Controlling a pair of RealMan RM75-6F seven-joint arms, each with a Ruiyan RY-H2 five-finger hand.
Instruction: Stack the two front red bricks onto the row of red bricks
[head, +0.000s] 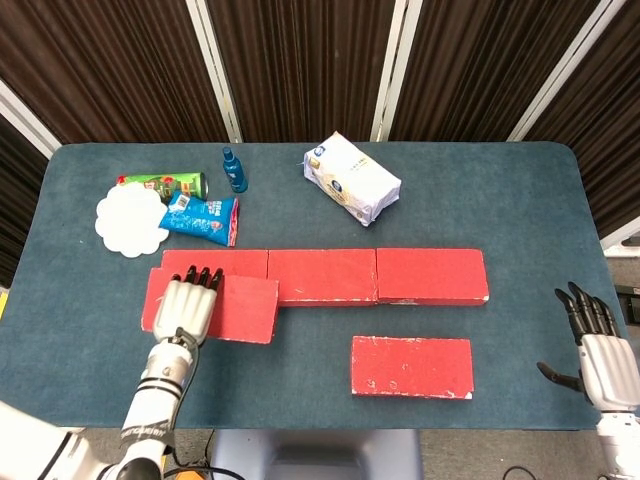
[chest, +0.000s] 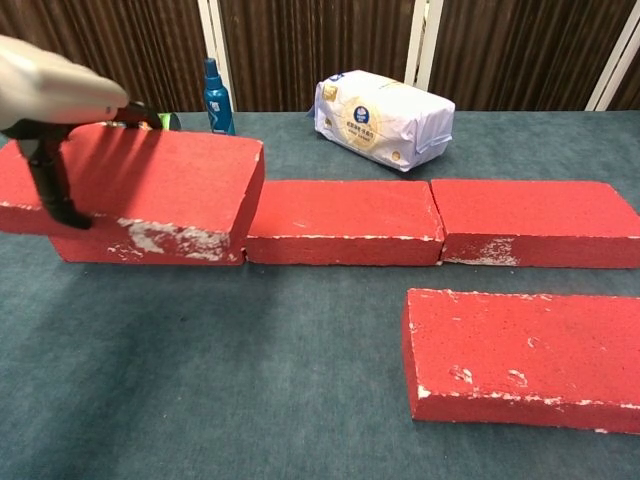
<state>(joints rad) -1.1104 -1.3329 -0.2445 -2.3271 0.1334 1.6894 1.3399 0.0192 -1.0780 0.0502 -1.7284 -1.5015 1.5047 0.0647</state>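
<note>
Our left hand grips the left front brick from above, fingers lying over its top and the thumb down its near face, and carries it lifted over the left end of the row of red bricks, which runs across the middle of the table. In the chest view the carried brick hangs a little forward of and to the left of the row's leftmost brick, overlapping it only in part, so we judge the stacking of this first brick to be under way but unfinished. To do it well we should bring the brick further toward the far edge of the table and somewhat rightward until its long sides line up with the row, keep it level, lower it flat, and only then let go. The second front brick lies untouched on the table near the front edge, right of centre. Our right hand waits by the table's front right corner, fingers spread and holding nothing. No open container shows; near the far left corner lie a green can on its side, a blue packet, a white doily and a blue bottle standing upright, and a white package sits toward the far edge.
</note>
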